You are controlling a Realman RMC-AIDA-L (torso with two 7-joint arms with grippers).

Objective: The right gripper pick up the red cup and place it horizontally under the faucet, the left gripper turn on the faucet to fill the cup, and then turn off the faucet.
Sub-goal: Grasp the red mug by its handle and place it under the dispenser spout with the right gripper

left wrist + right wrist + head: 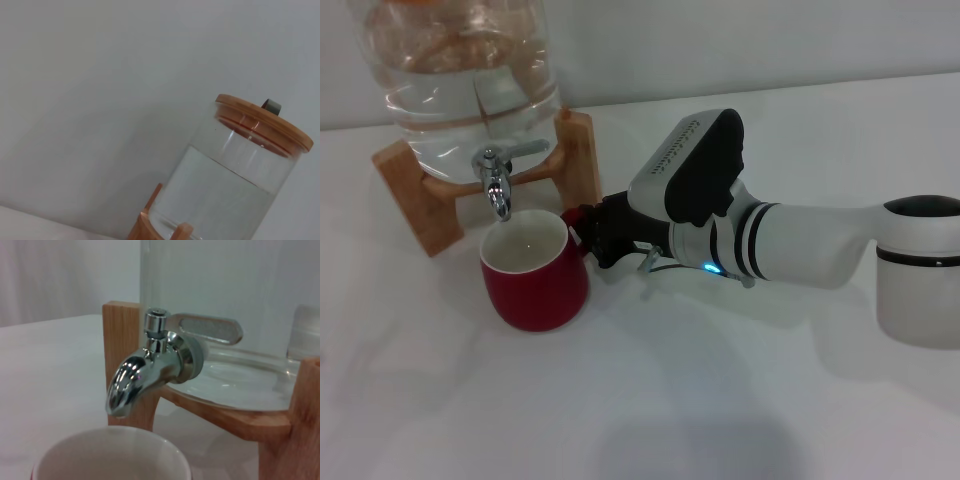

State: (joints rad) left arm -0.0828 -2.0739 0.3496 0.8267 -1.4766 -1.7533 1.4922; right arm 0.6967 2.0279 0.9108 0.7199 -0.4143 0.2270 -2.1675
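Red cup point(534, 272) stands under faucet point(497, 180), right gripper point(588, 232) at its handle.

The right arm point(820, 245) is white with black bands, a small blue light and a black-topped housing with faint lettering; its claw point(605, 232) is black.

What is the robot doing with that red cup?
The right gripper is at the handle of the red cup, which stands upright on the white table with its mouth right below the faucet of the glass jar. No water is coming out, and the cup looks empty. The left gripper isn't in sight, so nothing is touching the faucet's lever.
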